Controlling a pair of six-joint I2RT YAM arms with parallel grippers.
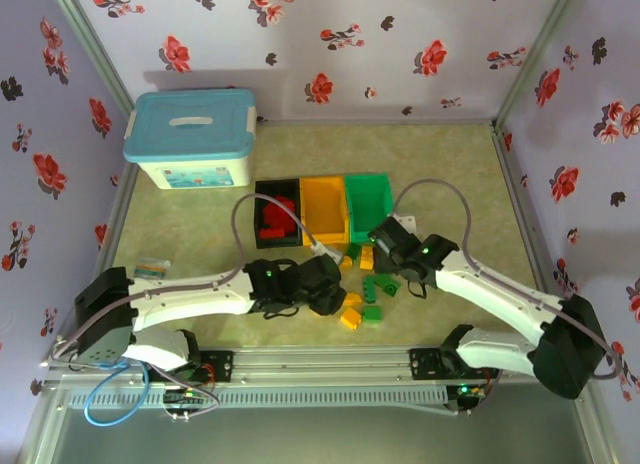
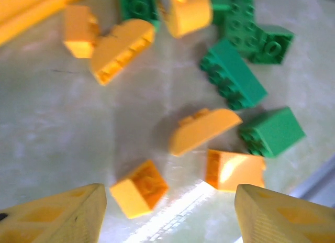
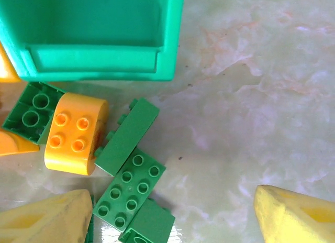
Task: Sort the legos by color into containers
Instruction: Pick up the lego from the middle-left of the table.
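Beside the green bin (image 3: 94,59), green legos (image 3: 130,188) lie under the right gripper (image 3: 170,201); farther off, orange legos (image 2: 138,188) under the left gripper (image 2: 168,193). Both gape empty.

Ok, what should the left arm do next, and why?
Probably ease the left gripper down and close on the small orange-yellow brick. Its fingers stand apart and empty, that brick lies loose just ahead between them, apart from its neighbours, and the orange bin sits open nearby.
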